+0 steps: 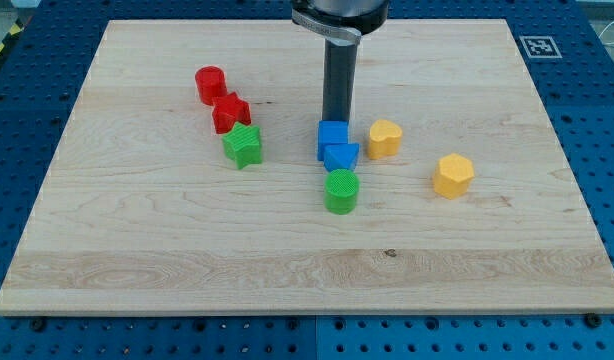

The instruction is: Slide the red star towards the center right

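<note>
The red star lies in the upper left part of the wooden board. A red cylinder touches it on its upper left, and a green star touches it below. My tip stands well to the right of the red star, right behind a blue block and seemingly touching its top edge. A second blue block sits just below the first one.
A green cylinder lies below the blue blocks. A yellow heart-shaped block lies right of the blue blocks, and a yellow hexagon sits further right. A fiducial tag marks the board's top right corner.
</note>
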`<move>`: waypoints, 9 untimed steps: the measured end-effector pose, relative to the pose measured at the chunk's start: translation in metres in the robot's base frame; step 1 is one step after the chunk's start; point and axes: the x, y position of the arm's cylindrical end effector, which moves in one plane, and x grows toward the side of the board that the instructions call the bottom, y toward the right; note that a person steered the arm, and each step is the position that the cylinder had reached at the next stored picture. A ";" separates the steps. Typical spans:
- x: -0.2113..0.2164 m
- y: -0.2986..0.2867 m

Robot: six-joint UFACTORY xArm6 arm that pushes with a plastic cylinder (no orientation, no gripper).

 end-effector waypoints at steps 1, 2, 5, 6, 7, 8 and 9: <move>-0.005 -0.010; -0.005 -0.023; -0.007 -0.058; -0.009 -0.071; -0.010 -0.085; -0.010 -0.099; -0.010 -0.114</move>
